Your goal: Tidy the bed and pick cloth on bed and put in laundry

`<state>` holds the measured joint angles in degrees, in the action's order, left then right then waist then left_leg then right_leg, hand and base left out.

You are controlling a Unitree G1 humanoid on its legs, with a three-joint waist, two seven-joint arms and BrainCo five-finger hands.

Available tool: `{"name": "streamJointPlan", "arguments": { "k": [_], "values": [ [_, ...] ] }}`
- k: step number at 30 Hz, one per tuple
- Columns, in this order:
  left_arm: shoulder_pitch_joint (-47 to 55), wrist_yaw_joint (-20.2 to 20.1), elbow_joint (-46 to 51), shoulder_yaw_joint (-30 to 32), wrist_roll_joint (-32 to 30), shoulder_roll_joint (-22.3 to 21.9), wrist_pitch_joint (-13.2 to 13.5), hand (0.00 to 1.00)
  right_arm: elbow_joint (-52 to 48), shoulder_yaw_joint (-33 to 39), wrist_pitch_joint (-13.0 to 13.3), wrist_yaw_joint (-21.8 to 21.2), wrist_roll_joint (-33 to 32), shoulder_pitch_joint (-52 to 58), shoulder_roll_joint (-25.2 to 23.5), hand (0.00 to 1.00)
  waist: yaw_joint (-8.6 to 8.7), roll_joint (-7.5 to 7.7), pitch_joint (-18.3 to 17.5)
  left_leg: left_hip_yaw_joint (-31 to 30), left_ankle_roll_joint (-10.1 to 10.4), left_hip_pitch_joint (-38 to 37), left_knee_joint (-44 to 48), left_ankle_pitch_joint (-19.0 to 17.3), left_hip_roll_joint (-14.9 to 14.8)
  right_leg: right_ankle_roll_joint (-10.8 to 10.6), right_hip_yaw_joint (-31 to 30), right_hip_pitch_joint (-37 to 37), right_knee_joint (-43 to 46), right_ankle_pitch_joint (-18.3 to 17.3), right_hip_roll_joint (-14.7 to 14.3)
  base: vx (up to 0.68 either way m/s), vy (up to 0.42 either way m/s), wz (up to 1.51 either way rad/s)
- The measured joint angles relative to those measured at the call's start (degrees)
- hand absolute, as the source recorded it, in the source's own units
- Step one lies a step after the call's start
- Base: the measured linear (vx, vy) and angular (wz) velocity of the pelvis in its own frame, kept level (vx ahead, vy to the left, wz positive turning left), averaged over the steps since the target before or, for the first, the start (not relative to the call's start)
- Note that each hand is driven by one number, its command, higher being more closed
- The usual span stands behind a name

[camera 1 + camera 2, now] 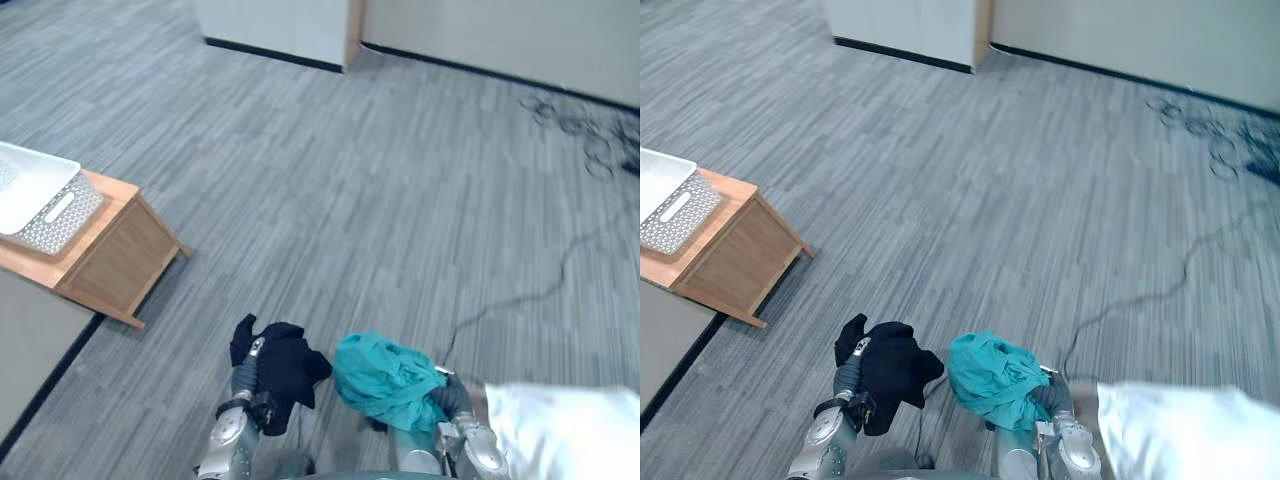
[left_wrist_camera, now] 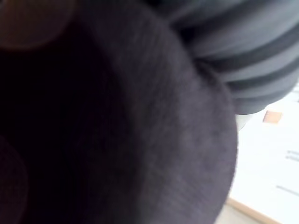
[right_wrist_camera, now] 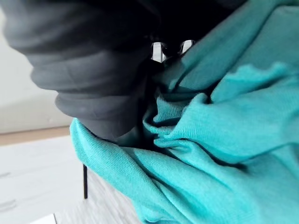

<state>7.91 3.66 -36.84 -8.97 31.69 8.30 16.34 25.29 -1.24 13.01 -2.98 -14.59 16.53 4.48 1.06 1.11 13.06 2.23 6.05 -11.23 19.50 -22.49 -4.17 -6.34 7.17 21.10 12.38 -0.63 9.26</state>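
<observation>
My left hand (image 1: pixel 247 376) shows at the bottom of the eye views, curled into a bunched black cloth (image 1: pixel 287 368) that it holds up over the carpet. Up close, the black cloth (image 2: pixel 117 121) lies against that hand's ribbed cover. Beside it, my right hand (image 1: pixel 452 397) holds a crumpled teal cloth (image 1: pixel 385 380) at about the same height. The teal cloth (image 3: pixel 219 140) bunches tight against the right hand's dark cover, which hides most of the fingers. A white perforated laundry basket (image 1: pixel 48 203) stands on a low wooden table (image 1: pixel 118 255) at the far left.
A white sheet-covered surface (image 1: pixel 570 430) juts in at the lower right. A grey panel with a black edge (image 1: pixel 30 345) lies at the lower left. Loose cables (image 1: pixel 590 140) curl on the grey carpet at the upper right. A pale cabinet (image 1: pixel 280 25) stands by the far wall.
</observation>
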Motion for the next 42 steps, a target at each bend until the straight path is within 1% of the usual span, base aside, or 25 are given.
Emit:
{"name": "streamJointPlan", "arguments": {
  "k": [1,2,4,5,6,8,10,12,15,17,19,20,21,22,23,26,28,30,32,34,36,38,39,40,42],
  "values": [
    [1.7,0.0,0.0,0.4,0.9,1.1,0.3,1.00,-1.1,-0.6,0.1,-0.7,0.0,0.7,0.3,1.00,0.39,1.05,-1.2,-0.8,0.3,-2.4,0.7,-2.0,-1.4,0.8,-0.4,0.5,5.0,2.9,0.6,0.66,-0.463,1.09],
    [2.2,0.1,-0.1,0.8,1.8,0.9,0.2,1.00,-1.6,-0.7,0.1,-0.9,0.0,0.4,1.0,1.00,0.42,0.39,-1.7,-1.0,0.1,-3.3,1.2,-2.7,-2.6,3.2,0.3,1.7,9.5,3.6,-0.4,0.78,-0.559,0.91],
    [3.4,0.2,-0.4,2.6,3.3,0.1,0.2,1.00,-2.1,-1.4,0.0,-0.8,0.0,-2.4,2.8,1.00,-0.53,-0.76,-2.9,-2.1,0.4,2.2,14.2,0.0,-6.2,4.9,1.5,5.0,19.7,1.0,-1.9,0.57,-0.433,0.29],
    [3.9,0.3,-0.8,3.5,4.5,-1.5,0.2,1.00,-2.3,-1.7,-0.7,-1.0,0.0,-5.2,4.1,1.00,-1.09,-2.31,-2.5,-2.2,-2.0,7.0,24.9,6.2,-8.9,6.3,2.6,3.8,21.1,-2.1,-3.3,0.55,-0.424,-0.12],
    [4.1,0.3,-2.0,4.2,4.8,-3.7,0.2,1.00,-2.2,-1.8,-1.9,-1.2,0.0,-7.1,4.9,1.00,-2.23,-4.68,-1.9,-2.6,-3.5,12.3,35.2,17.3,-11.5,8.5,3.8,-0.1,19.5,-4.7,-5.5,0.55,-0.377,-0.07],
    [5.1,0.4,-1.9,4.3,4.0,-5.4,0.3,1.00,-1.9,-1.5,-3.0,-2.2,0.0,-8.0,5.1,1.00,-2.46,-4.96,-1.4,-3.8,-3.2,17.4,42.8,13.5,-9.9,10.0,5.3,-5.8,16.8,-6.3,-6.1,0.55,-0.334,0.27],
    [6.3,1.1,-0.9,4.3,1.3,-5.9,0.4,1.00,-1.9,-1.4,-3.2,-3.1,0.0,-7.9,5.0,1.00,-2.63,-4.70,-1.1,-1.5,-0.9,20.3,39.1,7.7,-4.5,10.8,7.2,-14.2,11.2,-7.2,-6.3,0.52,-0.303,0.47],
    [7.0,2.8,3.7,4.3,1.2,-6.1,0.5,1.00,-2.6,-1.5,-3.3,-3.4,1.6,-7.9,5.1,1.00,-3.46,-4.17,-0.8,10.4,-0.7,23.7,22.1,6.5,0.2,11.1,11.6,-23.1,3.5,-7.5,-6.7,0.49,-0.272,0.81],
    [6.8,3.3,6.5,4.3,1.2,-6.3,0.4,1.00,-4.4,-1.7,-4.6,-2.9,2.6,-7.0,5.6,1.00,-3.51,-4.25,-0.8,24.6,-0.8,25.0,8.9,6.9,0.8,8.2,17.7,-30.6,-1.0,-9.3,-9.1,0.39,-0.221,1.15],
    [7.8,4.7,7.8,4.3,1.1,-6.5,0.0,1.00,-4.4,-2.1,-5.1,-2.6,2.9,-7.0,6.2,1.00,-4.49,-3.79,-1.2,30.3,-2.7,25.1,6.2,6.6,-0.1,6.4,20.3,-34.6,-2.4,-12.8,-10.4,0.30,-0.175,0.77],
    [8.5,6.6,9.1,5.1,0.4,-6.1,-2.1,1.00,-3.6,-2.0,-5.1,-2.2,2.1,-7.1,5.6,1.00,-5.97,-0.78,-4.0,31.2,-11.7,27.7,9.9,4.5,0.4,0.8,23.7,-34.7,2.2,-18.9,-9.0,0.36,-0.151,0.60],
    [8.4,7.0,9.1,5.3,0.0,-6.4,-2.3,1.00,-3.4,-2.1,-5.1,-2.4,1.5,-7.4,5.6,1.00,-6.12,-0.91,-4.4,30.0,-12.6,27.8,10.6,3.9,0.4,0.4,23.5,-32.3,7.8,-19.2,-8.0,0.50,-0.147,0.67],
    [8.5,7.7,9.3,5.2,-1.0,-7.0,-2.3,1.00,-3.3,-2.1,-5.0,-2.4,0.6,-8.0,6.5,1.00,-6.50,-1.49,-4.9,27.1,-12.5,27.8,9.7,3.7,0.2,1.8,22.4,-24.9,25.0,-18.2,-5.4,0.66,-0.203,0.93],
    [7.7,7.9,8.0,5.1,-2.4,-6.1,-2.8,1.00,-0.7,-1.7,-4.9,-1.9,-0.3,-9.3,5.9,1.00,-5.57,-0.02,-4.5,24.0,-18.2,25.5,7.5,7.8,2.5,4.5,20.7,-17.9,42.5,-12.5,-0.5,0.67,-0.197,1.07],
    [7.1,8.0,7.5,5.1,-2.9,-5.8,-3.1,1.00,0.3,-1.6,-5.1,-1.7,-0.6,-9.6,5.7,1.00,-5.04,0.71,-4.3,23.1,-18.3,24.6,7.1,7.6,3.5,4.9,19.6,-16.5,46.1,-12.2,1.0,0.57,-0.193,1.44],
    [6.8,8.2,7.4,3.6,-7.9,-5.5,-3.9,1.00,0.9,-1.7,-5.7,0.5,-0.6,-6.7,4.0,1.00,-3.45,-0.84,-3.4,13.2,-15.8,16.8,4.4,5.9,4.3,5.0,11.4,-12.1,43.8,-15.3,-1.3,0.65,-0.212,1.58],
    [6.7,8.9,7.7,1.7,-11.1,-3.9,-3.8,1.00,0.2,-1.7,-5.3,1.8,-0.7,-4.3,2.6,1.00,-2.02,-2.36,-3.9,6.4,-13.8,13.0,1.5,5.5,3.4,2.6,6.1,-8.6,30.4,-16.5,-3.0,0.51,-0.208,1.52],
    [5.8,9.2,7.6,0.6,-13.5,-1.9,-3.4,1.00,-1.1,-1.7,-4.5,1.8,-1.0,-3.4,2.2,1.00,-2.00,-2.58,-4.1,2.0,-10.3,9.8,-0.3,4.5,1.8,-1.3,0.2,-5.3,5.4,-9.3,-3.0,0.63,-0.334,1.07],
    [5.4,9.3,7.5,0.9,-13.8,0.6,-3.3,1.00,-2.8,-1.7,-4.4,1.6,-1.9,-3.5,1.4,1.00,-2.06,-0.55,-3.6,0.9,-6.7,6.0,-1.5,2.7,1.8,-3.3,-4.7,-2.7,-3.6,-3.3,-1.6,0.58,-0.402,0.76],
    [6.4,9.6,7.6,1.2,-13.8,1.9,-3.3,1.00,-4.3,-1.7,-4.6,1.5,-2.0,-2.5,1.5,1.00,-1.63,-0.25,-4.4,-0.7,-4.6,0.3,-3.0,-1.0,0.2,-2.0,-5.9,-2.4,-3.1,-1.7,-1.3,0.69,-0.573,0.82],
    [8.0,10.2,7.5,1.8,-13.3,0.8,-3.6,1.00,-4.4,-1.7,-4.8,1.4,-2.8,-3.2,3.4,1.00,-1.70,-1.78,-7.3,-2.2,-3.2,-0.8,2.1,-3.1,-2.7,-1.2,-4.8,0.7,8.4,2.2,-3.6,0.66,-0.518,0.65],
    [8.6,10.0,7.3,1.9,-12.0,-2.8,-4.0,1.00,-4.3,-1.6,-5.3,0.8,-2.8,-4.7,6.1,1.00,-1.91,-6.83,-7.3,-0.8,-3.1,9.5,24.6,4.2,-9.7,3.6,-1.9,-0.9,11.4,-0.9,-7.2,0.64,-0.486,0.22],
    [9.0,9.9,6.8,2.1,-12.0,-3.9,-4.1,1.00,-4.3,-1.6,-5.7,0.1,-2.7,-5.8,6.2,1.00,-2.03,-8.07,-6.9,0.1,-4.8,13.9,32.7,12.0,-12.6,5.0,-1.1,-3.0,10.2,-1.9,-9.0,0.68,-0.450,0.06],
    [8.9,9.6,6.7,2.3,-12.1,-4.4,-4.1,1.00,-4.2,-1.3,-5.7,-0.9,-2.2,-6.3,5.7,1.00,-2.17,-8.82,-6.2,0.1,-5.3,17.9,40.1,11.8,-13.8,6.1,-0.4,-6.9,7.9,-2.5,-10.2,0.56,-0.370,0.12],
    [9.0,8.7,6.8,2.4,-12.2,-4.3,-3.8,1.00,-4.1,-0.6,-5.6,-1.7,-0.8,-5.9,4.9,1.00,-2.17,-7.56,-5.2,2.1,-4.7,20.8,41.4,8.4,-11.2,7.4,0.7,-14.2,3.9,-3.3,-9.8,0.47,-0.316,0.29]
  ]
}}
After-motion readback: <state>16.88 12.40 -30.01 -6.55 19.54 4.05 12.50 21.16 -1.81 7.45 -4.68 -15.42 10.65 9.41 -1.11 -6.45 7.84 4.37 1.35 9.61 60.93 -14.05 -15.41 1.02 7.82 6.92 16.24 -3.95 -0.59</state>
